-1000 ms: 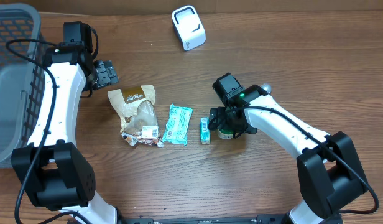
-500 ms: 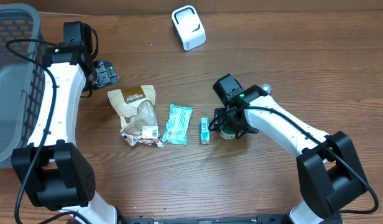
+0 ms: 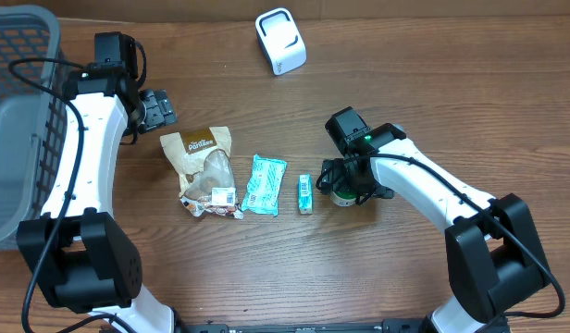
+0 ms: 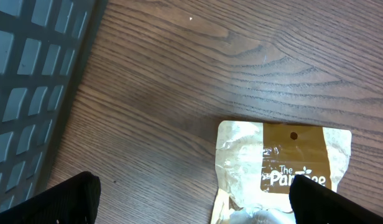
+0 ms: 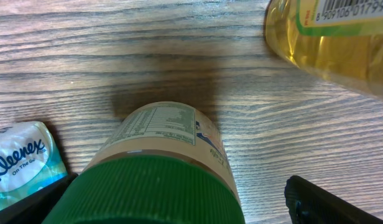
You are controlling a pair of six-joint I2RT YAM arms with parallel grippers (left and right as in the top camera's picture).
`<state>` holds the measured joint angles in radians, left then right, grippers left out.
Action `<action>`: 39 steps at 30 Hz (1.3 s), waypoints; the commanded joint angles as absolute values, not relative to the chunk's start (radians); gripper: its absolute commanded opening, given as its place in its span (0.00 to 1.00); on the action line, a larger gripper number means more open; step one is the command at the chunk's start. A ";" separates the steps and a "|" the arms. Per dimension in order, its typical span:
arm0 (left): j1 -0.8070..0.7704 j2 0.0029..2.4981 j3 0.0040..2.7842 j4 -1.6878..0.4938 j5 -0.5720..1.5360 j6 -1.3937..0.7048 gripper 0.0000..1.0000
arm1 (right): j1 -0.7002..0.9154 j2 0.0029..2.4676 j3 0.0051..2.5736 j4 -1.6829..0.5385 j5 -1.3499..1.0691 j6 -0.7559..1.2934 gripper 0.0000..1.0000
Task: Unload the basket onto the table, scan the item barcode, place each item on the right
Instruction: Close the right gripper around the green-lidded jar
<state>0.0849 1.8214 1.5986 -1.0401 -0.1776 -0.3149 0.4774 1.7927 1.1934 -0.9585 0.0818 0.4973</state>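
- Right gripper [image 5: 179, 202] hangs over the jar [image 5: 163, 149]. Its jaws are spread wide, one on each side of the green lid, and grip nothing.
- The left-side finger [image 5: 23, 211] sits at the lid's edge; I cannot tell whether it touches. The other finger [image 5: 322, 202] stands apart from the lid, with bare wood between.
- The jar stands upright directly beneath this gripper, with its printed label facing the wrist camera.
- Kleenex pack [image 5: 20, 163] lies just beside the jar on the left-finger side, leaving that finger little room.
- Yellow bottle [image 5: 334, 37] lies ahead of the fingertips toward the right-finger side, barcode facing up, with open wood between it and the jar.
- In the overhead view the scanner [image 3: 280, 42] is well beyond the right gripper [image 3: 339, 185], across clear tabletop.
- Teal packet [image 3: 264, 185] lies past the Kleenex pack, further to the left.
- Left gripper [image 4: 191, 199] has its jaws fully apart and is empty.
- The top edge of the brown snack bag [image 4: 285, 168] lies below, toward and past its right finger.
- The basket [image 4: 36, 81] wall runs along its left side, close by, with open table ahead.
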 commanded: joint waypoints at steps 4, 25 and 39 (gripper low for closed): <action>0.075 1.805 1.606 -1.039 -0.190 -0.311 1.00 | 0.474 1.796 1.192 -0.955 0.076 0.497 1.00; 0.075 1.805 1.606 -1.039 -0.190 -0.311 1.00 | 0.477 1.796 1.190 -0.944 0.040 0.497 0.93; 0.075 1.805 1.606 -1.039 -0.190 -0.311 1.00 | 0.518 1.796 1.190 -0.924 0.096 0.497 0.93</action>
